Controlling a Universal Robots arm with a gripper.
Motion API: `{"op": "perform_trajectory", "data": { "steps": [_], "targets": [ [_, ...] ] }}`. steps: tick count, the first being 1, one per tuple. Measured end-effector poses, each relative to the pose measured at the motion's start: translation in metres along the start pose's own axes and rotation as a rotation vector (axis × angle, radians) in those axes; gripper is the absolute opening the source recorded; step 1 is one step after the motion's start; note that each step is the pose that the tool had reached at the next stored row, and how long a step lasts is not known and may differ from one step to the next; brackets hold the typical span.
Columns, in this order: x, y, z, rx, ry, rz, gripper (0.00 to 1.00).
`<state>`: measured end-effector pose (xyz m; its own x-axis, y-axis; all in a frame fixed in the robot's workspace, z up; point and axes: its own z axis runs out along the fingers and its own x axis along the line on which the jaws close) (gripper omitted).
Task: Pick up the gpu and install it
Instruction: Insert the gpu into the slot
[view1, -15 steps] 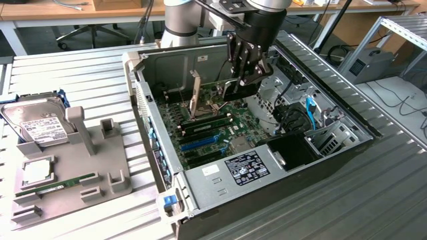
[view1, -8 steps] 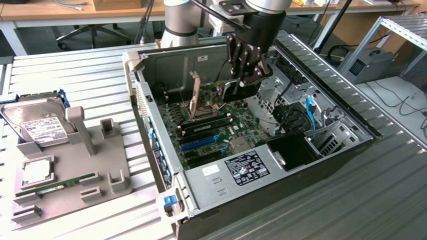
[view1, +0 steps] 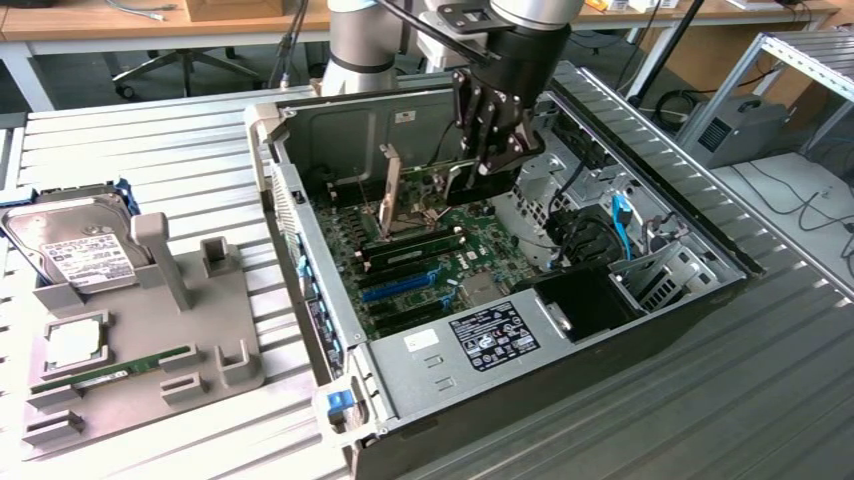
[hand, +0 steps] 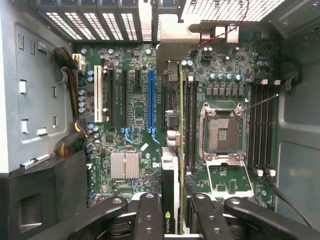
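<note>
Gripper (view1: 487, 150) hangs inside the open computer case (view1: 360, 125), its fingers (hand: 150, 215) closed partway onto the gpu (hand: 169, 200). They clamp the card by its upper edge, so it hangs edge-down over the motherboard (hand: 125, 125). On the exterior view's left, close beside the case, a grey parts tray (view1: 134, 410) carries a hard drive (view1: 80, 250) and a green RAM stick (view1: 114, 370). Further right, inside the case, the card's long axis runs parallel to the expansion slots. The blue PCIe slot (hand: 150, 100) lies just beside the card's line rather than directly beneath it. The empty CPU socket (hand: 222, 132) sits on the card's other side. Whether the card's lower edge touches a slot, I cannot tell.
</note>
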<state>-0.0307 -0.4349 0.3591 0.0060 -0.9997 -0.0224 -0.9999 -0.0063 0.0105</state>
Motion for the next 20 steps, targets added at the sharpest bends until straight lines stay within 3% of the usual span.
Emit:
{"op": "perform_trajectory", "data": {
  "steps": [20],
  "targets": [
    [0.0001, -0.0001, 0.0057, -0.0001, 0.0005, 0.000, 0.27]
  ]
}}
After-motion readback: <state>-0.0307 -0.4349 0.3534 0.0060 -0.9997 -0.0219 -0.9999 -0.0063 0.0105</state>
